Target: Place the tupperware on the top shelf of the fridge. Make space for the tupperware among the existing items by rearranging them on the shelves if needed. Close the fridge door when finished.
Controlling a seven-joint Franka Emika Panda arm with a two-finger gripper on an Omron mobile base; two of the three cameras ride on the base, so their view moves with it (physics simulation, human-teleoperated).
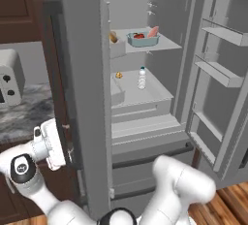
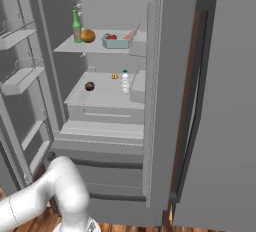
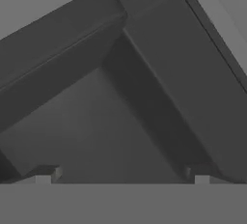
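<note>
Tupperware (image 1: 143, 39) sits on top shelf (image 1: 167, 44); jaws spread wide, empty, low by the left fridge (image 1: 82, 73) door's dark handle (image 3: 58, 49).

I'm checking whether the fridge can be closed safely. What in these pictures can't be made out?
- pincer: hand view cuts off all but its wide-apart tips.
- dark bar: too close in the hand view to identify for certain.
- tan item: left base view, partly hidden by the door's edge.
- tiny lump: too small to identify.
</note>
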